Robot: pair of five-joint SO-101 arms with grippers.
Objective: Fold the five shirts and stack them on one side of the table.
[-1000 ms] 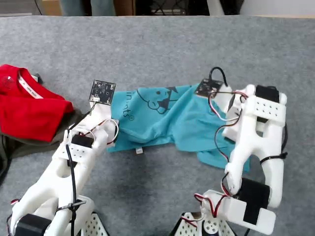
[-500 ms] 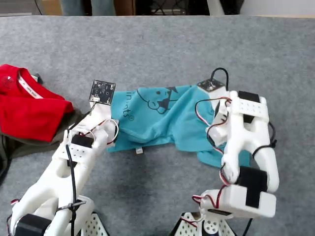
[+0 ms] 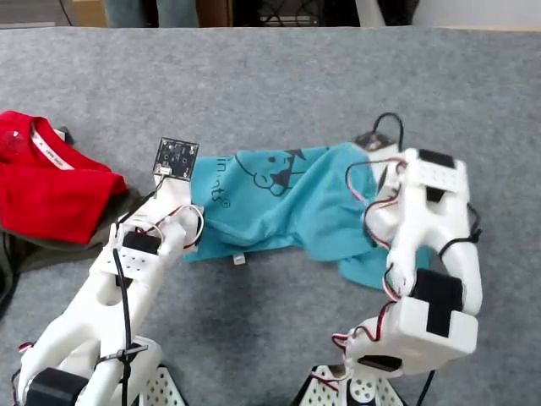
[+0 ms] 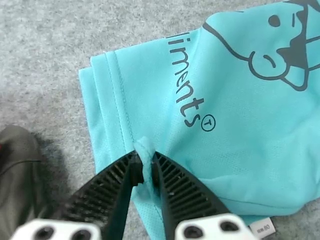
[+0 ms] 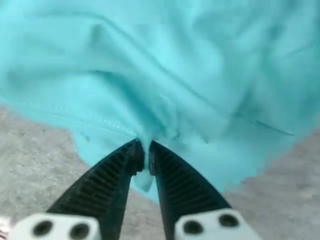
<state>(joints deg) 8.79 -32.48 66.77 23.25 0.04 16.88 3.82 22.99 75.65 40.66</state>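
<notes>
While both arms bend low, their jaws pinch the teal shirt [image 3: 283, 211]; one at each end.

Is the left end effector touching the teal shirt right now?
Touching. The left wrist view shows the left end effector shut on a pinched-up fold of the teal shirt near its hemmed edge.

You had a grey, felt-like table [image 3: 270, 76] spread wide under the scene. Beyond its far edge stood dark furniture [image 3: 296, 12], a wooden piece [image 3: 84, 12] and a pale surface [image 3: 473, 10].
</notes>
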